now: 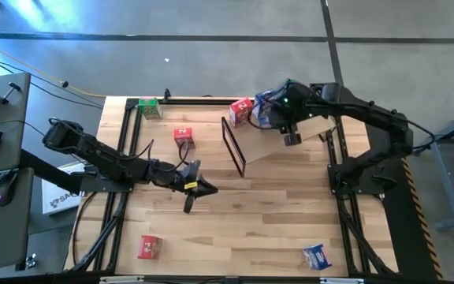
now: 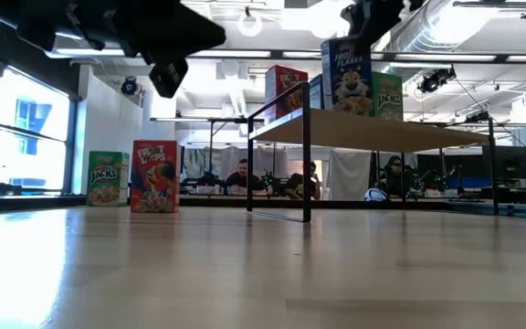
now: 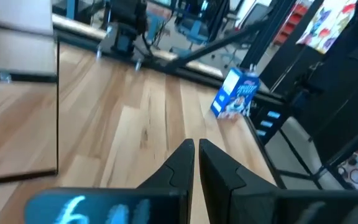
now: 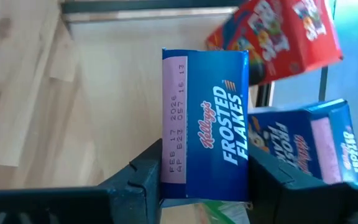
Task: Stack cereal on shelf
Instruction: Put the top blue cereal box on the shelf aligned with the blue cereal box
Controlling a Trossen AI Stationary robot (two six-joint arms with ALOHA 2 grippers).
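My right gripper [image 4: 204,182] is over the shelf [image 1: 298,136], a light plywood board with a black frame end [image 1: 233,147], and is part open around a blue Frosted Flakes box [image 4: 205,124]. Beside it on the shelf stand a red box [image 4: 278,31], another blue box [image 4: 309,149] and a green one [image 2: 387,96]. My left gripper [image 3: 196,163] is shut and holds nothing. It hangs above the middle of the table [image 1: 192,194]. On their bases on the table stand a green box [image 1: 150,108] and a red box [image 1: 184,136]. A red box [image 1: 149,247] and a blue box [image 1: 315,256] lie near the near edge. My right gripper has the blue Frosted Flakes box between its two fingers [image 4: 143,180], one on each broad face, just below the narrow dated top panel [image 4: 174,124]. The fingers come from above, pointing down. The box stands upright with its bottom edge [image 2: 347,111] at the shelf board; whether it rests there I cannot tell.
The shelf board stands raised above the tabletop on thin black legs [image 2: 307,164], with open space under it. Black rails run along the table's left and right sides [image 1: 123,158]. Bare planks lie between the left gripper and the near edge. People sit in the room beyond the table [image 2: 243,175].
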